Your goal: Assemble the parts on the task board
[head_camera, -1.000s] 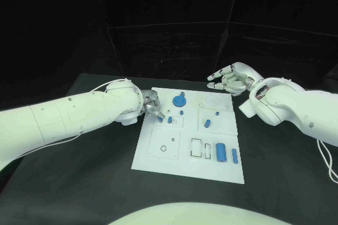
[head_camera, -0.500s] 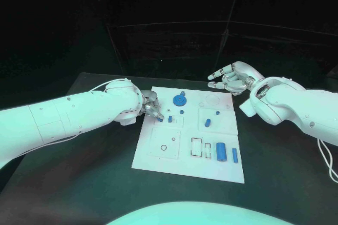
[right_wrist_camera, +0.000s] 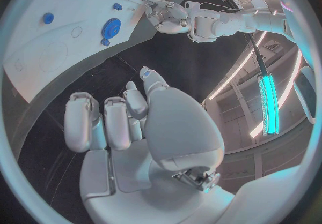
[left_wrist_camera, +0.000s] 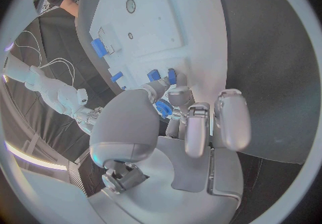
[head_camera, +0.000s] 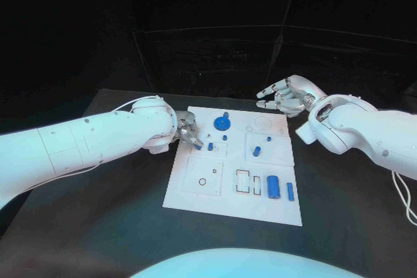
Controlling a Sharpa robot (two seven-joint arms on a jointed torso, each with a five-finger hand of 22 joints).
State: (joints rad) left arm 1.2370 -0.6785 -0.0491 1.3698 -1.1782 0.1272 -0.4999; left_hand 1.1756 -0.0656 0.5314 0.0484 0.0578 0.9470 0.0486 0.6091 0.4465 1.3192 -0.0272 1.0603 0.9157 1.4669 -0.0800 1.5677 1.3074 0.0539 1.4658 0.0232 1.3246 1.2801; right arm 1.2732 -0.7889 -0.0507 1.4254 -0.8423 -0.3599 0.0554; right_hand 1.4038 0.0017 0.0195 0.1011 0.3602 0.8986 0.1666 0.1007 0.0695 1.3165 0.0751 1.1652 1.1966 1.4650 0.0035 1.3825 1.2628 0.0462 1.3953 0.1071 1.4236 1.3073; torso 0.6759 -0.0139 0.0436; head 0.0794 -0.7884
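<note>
The white task board (head_camera: 205, 196) lies mid-table. My left hand (head_camera: 186, 133) reaches over its left edge, its fingertips (left_wrist_camera: 180, 94) down at two small blue pegs (head_camera: 208, 147) that stand in the board. I cannot tell whether it grips one. A blue gear (head_camera: 220, 122) sits on the board beside that hand. My right hand (head_camera: 283, 97) hangs above the board's far right corner, fingers loosely bent and apart, holding nothing. The right wrist view looks past its own palm (right_wrist_camera: 134, 127) at the gear (right_wrist_camera: 110, 27) and the left hand (right_wrist_camera: 164, 12).
On the board's right half lie a thick blue cylinder (head_camera: 273, 187), a thin blue bar (head_camera: 289, 192), a short blue piece (head_camera: 257, 151) and one small blue stud (head_camera: 269, 139). Cut-out slots (head_camera: 247, 181) sit near the middle. Black table (head_camera: 104, 230) surrounds the board.
</note>
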